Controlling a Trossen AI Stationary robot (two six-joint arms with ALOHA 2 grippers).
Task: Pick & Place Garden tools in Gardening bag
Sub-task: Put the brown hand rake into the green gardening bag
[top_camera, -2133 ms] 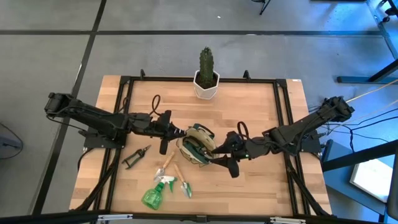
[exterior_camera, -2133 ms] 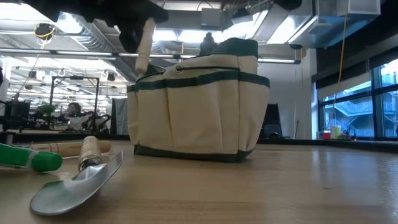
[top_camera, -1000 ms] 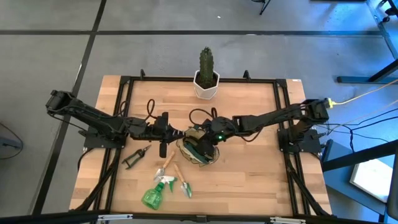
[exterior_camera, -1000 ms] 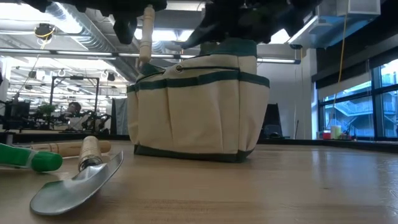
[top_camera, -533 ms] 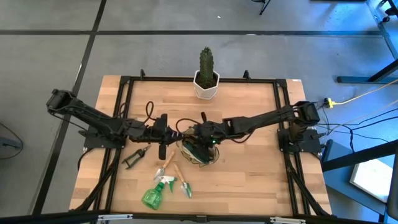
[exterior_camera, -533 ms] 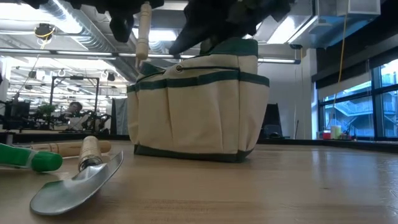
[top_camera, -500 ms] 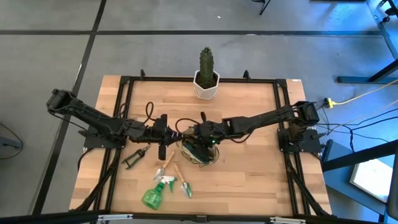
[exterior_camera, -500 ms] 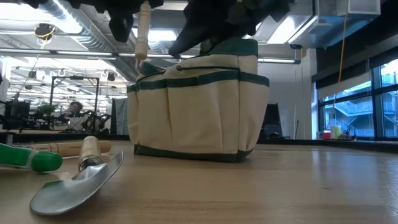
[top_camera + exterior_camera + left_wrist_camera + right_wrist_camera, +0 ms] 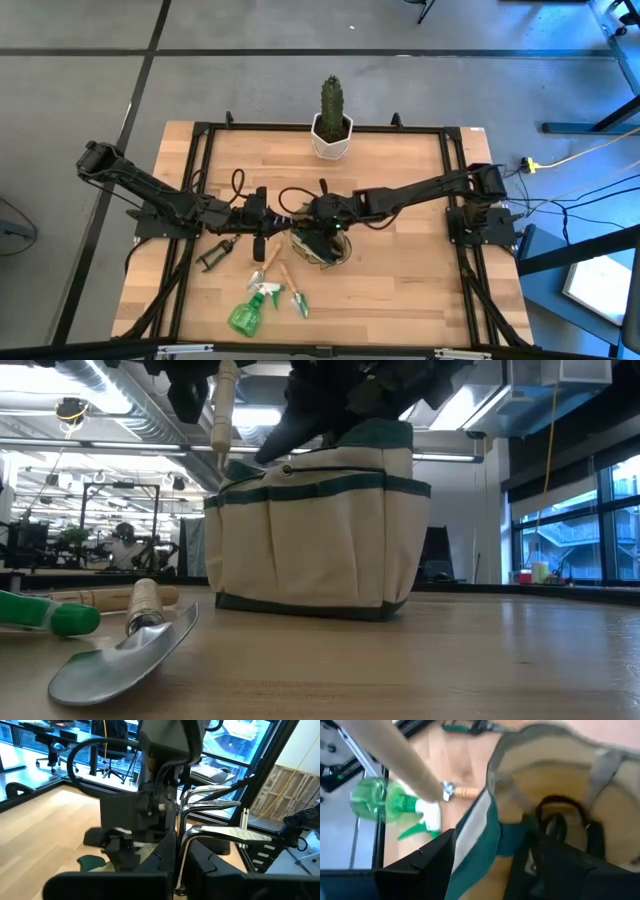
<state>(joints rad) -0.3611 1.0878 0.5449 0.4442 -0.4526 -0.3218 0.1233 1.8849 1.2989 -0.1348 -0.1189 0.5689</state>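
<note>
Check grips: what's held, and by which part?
Left gripper holds a wooden-handled fork, apparently near its neck. Right gripper: jaws open over the gardening bag rim, holding nothing.

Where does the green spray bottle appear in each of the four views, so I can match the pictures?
High view: the spray bottle lies near the table's front edge, left of centre.
Low view: only a green part shows at the left edge, behind the trowel.
Left wrist view: not in it.
Right wrist view: on the wood beside the bag, at the left.
Shared landmark: the gardening bag.
</note>
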